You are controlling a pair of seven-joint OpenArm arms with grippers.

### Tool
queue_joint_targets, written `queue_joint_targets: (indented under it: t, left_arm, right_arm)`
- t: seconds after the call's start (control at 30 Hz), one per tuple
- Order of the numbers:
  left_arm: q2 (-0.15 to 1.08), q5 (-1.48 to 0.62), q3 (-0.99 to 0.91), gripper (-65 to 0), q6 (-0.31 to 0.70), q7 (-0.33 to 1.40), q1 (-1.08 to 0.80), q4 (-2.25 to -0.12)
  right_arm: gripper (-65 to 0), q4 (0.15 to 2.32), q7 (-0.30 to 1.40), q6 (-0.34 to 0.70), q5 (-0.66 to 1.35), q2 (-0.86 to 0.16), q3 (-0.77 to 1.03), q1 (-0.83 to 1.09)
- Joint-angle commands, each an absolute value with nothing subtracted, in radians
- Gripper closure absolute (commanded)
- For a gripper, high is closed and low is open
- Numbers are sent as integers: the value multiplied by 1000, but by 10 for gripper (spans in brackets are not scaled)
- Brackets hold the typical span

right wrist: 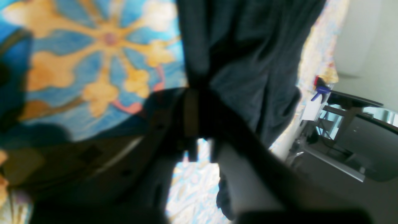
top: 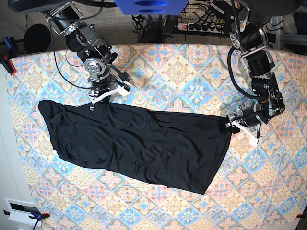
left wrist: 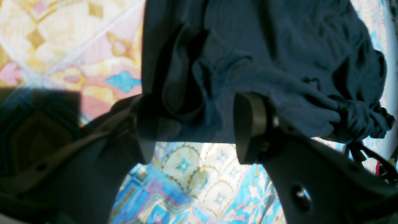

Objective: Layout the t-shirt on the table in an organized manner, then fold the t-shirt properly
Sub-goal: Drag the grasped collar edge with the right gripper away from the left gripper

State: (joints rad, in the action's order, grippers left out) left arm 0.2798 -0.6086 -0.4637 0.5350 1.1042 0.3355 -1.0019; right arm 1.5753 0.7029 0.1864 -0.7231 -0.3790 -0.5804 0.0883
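The t-shirt (top: 139, 139) is plain black, of thin soft cloth without print. It lies spread on the worktop (top: 192, 67), which is covered in a flat pastel tile pattern of blue, pink, peach and cream diamonds. In the base view the garment forms a long, roughly four-sided shape. Its long axis runs across the worktop from that view's upper left to its lower right, slightly slanted. The surface is mostly smooth, with shallow creases near the left end and a straight edge at the lower right.

The right gripper (top: 98, 98) is at the garment's upper edge near the left end of the base view. Its wrist view shows the jaws closed tight on a gathered pinch of black cloth (right wrist: 236, 62), which fans out from the grip in soft folds.

The left gripper (top: 235, 125) is at the garment's far end, on the base view's right. Its wrist view shows the jaws (left wrist: 192, 124) standing fairly wide, with bunched, wrinkled cloth (left wrist: 279, 62) lying between and over them. They do not clamp the cloth.
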Motion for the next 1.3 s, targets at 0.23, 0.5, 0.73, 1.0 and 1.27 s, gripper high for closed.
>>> queue_joint_targets:
  t: [0.23, 0.5, 0.73, 1.0, 1.27]
  left_arm:
    - [291, -630, -466, -364, 541, 1090, 361, -1020]
    - [291, -630, -466, -364, 541, 1090, 361, -1020]
    - [291, -630, -466, -364, 541, 1090, 361, -1020]
    - [291, -630, -466, -364, 541, 1090, 361, -1020]
    - [291, -630, -466, -364, 541, 1090, 361, -1020]
  right_arm:
    - [0, 1606, 753, 222, -700, -392, -575, 93]
    - [0, 1701, 753, 222, -700, -392, -573, 47]
    - [0, 1693, 751, 222, -700, -390, -578, -18]
    - [-1, 1690, 746, 222, -700, -390, -581, -90]
    - [-1, 1633, 743, 222, -700, -389, -582, -136]
